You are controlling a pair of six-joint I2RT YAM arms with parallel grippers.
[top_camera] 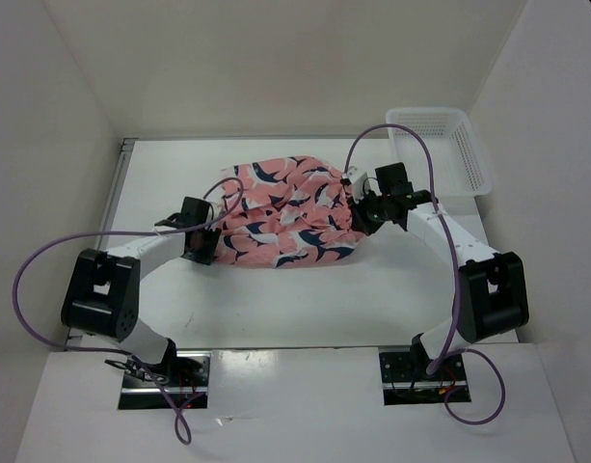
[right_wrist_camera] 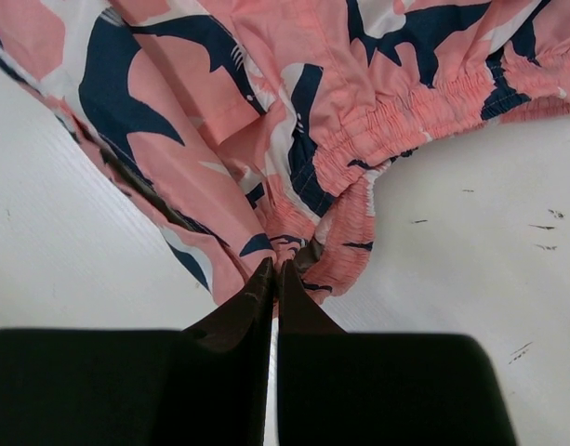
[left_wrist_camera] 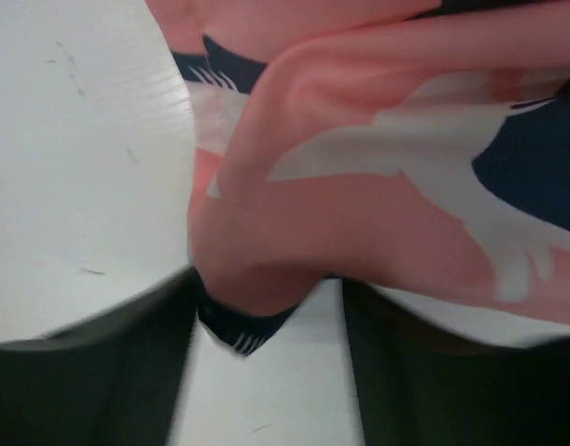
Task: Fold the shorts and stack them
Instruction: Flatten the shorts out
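The salmon-pink shorts [top_camera: 285, 212] with navy-and-white shark shapes lie bunched on the white table [top_camera: 305, 299] between the two arms. My left gripper [top_camera: 201, 241] is at their left edge. In the left wrist view its jaws [left_wrist_camera: 266, 293] stand wide apart, with a navy-hemmed corner of the shorts [left_wrist_camera: 243, 325] hanging between the blurred dark fingers [left_wrist_camera: 99, 381]. My right gripper [top_camera: 358, 207] is at the shorts' right edge. In the right wrist view it [right_wrist_camera: 277, 271] is shut on the gathered elastic waistband of the shorts [right_wrist_camera: 340, 251].
A white plastic mesh basket [top_camera: 440, 149] stands at the back right corner of the table, behind the right arm. White walls enclose the table on the left, back and right. Purple cables loop beside both arms.
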